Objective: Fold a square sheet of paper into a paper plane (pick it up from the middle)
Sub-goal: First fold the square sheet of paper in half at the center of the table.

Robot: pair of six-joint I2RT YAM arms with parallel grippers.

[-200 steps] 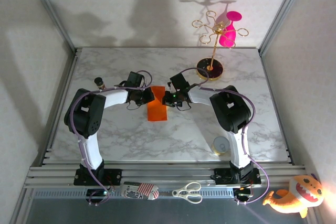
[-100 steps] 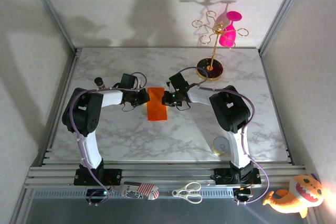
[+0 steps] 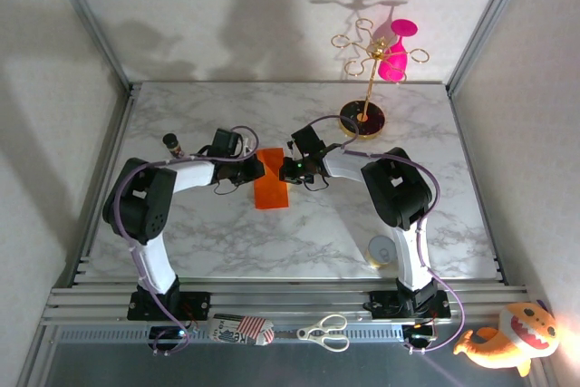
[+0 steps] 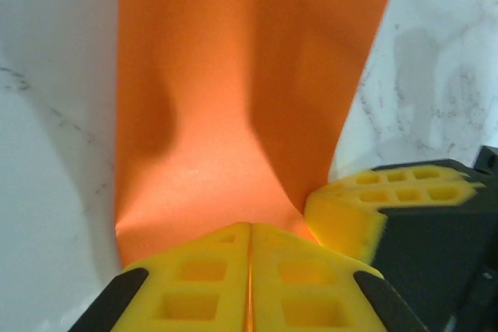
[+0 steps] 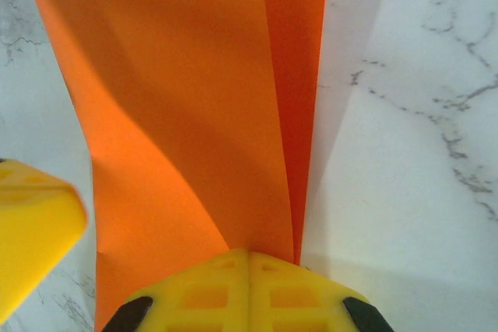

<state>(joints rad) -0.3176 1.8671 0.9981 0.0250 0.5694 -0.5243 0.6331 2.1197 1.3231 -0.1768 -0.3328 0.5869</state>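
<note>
top external | left pincer (image 3: 256, 168), right pincer (image 3: 277, 168) each pinch orange sheet (image 3: 270, 193)

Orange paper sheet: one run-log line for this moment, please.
orange paper sheet: folded, between both hands | left hand: shut on it | right hand: shut on it

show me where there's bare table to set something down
Bare marble table: near middle between left arm and right arm, in front of the orange paper; far left corner behind the small dark bottle; right strip past the right arm. Crowded: the centre, where left fingers and right fingers pinch the paper; also by the gold stand and tape roll.
</note>
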